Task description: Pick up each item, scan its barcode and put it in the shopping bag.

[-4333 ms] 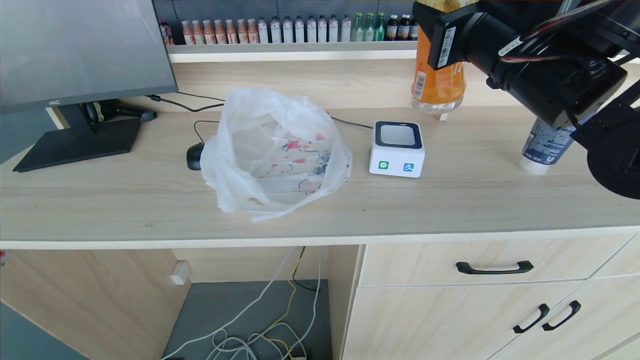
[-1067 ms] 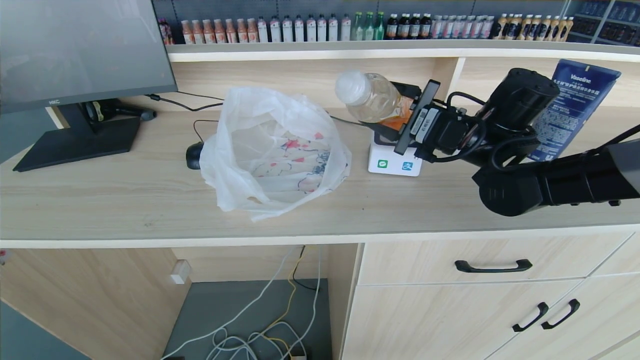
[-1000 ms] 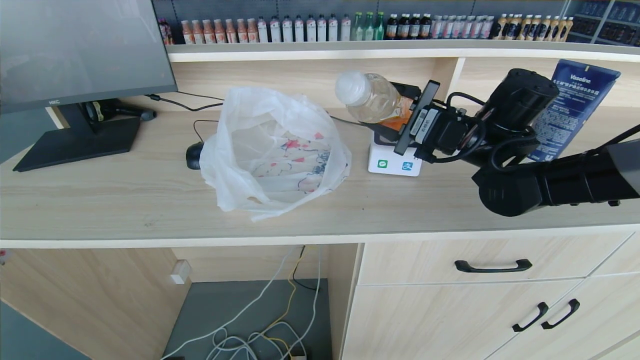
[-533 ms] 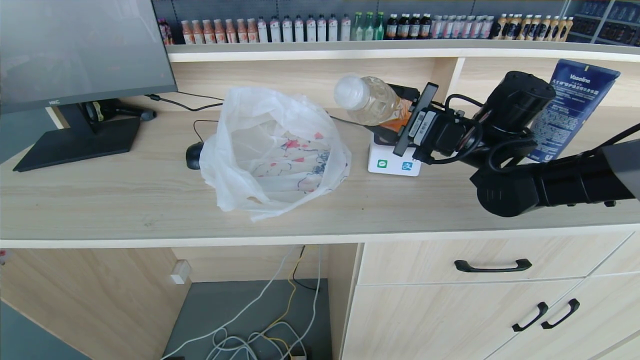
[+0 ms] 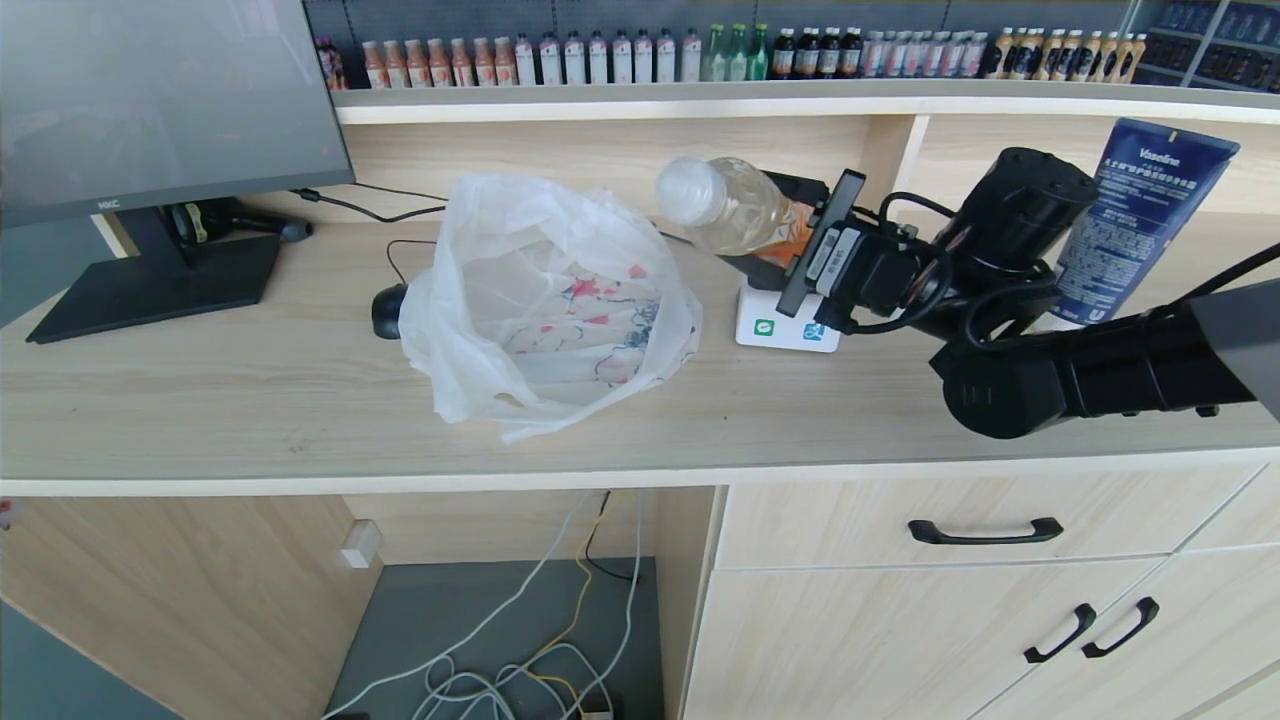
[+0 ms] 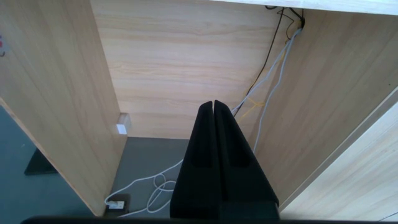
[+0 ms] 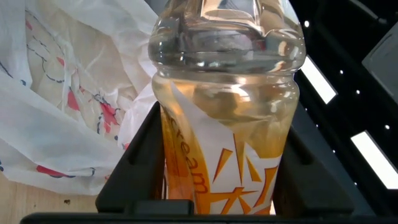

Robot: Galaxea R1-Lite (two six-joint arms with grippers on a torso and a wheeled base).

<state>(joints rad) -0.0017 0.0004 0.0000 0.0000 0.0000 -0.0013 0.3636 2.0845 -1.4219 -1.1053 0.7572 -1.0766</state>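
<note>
Your right gripper (image 5: 770, 230) is clamped on the bottle (image 5: 725, 205), held on its side just above the scanner (image 5: 775, 330), likely so the label faces it. Cap points toward the shopping bag (image 5: 550, 300) left of the scanner.

Counter (image 5: 200, 400) with bag (image 5: 550, 300), scanner (image 5: 775, 327), perhaps mouse (image 5: 388, 310)

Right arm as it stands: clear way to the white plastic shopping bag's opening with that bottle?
Probably yes. The right tool holds the clear orange-labelled plastic bottle above the white cube scanner, right beside the white plastic shopping bag, whose mouth gapes open; nothing stands between them.
</note>
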